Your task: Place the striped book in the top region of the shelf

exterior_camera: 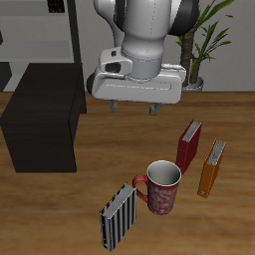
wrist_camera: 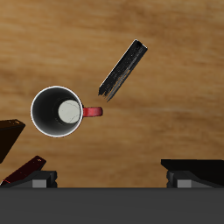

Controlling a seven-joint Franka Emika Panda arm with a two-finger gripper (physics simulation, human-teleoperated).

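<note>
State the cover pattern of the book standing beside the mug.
Black-and-white stripes on the striped book, clearest in the exterior view.

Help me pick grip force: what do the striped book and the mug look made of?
The striped book looks like a stiff, matte card cover with printed stripes and no shine. The mug looks like glazed ceramic, with a thick white rim and patterned red wall, though the render leaves that open.

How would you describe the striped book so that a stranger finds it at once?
Start at the mug near the table's front edge. The striped book stands upright just beside its handle, nearer that edge. Only its cover has black-and-white stripes; the red book and orange book are plain.
</note>
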